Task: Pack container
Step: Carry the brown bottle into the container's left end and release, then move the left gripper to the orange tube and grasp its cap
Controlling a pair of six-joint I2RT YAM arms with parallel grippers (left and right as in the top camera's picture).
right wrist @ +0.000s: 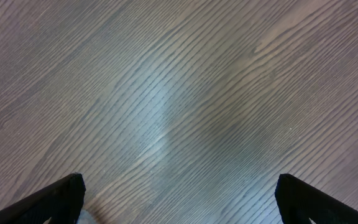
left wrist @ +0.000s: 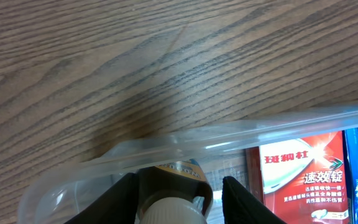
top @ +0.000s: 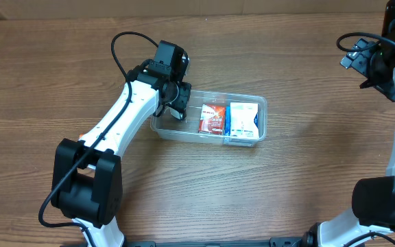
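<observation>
The container (top: 262, 118) sits mid-frame on the bench (top: 60, 55). The left fingers (left wrist: 124, 200) bracket a bottle (left wrist: 174, 198) at its left end; they are opening, not gripping it. The right fingers (right wrist: 61, 196) hang spread, upper right. A careless lift could snag the rim and drag the container.
</observation>
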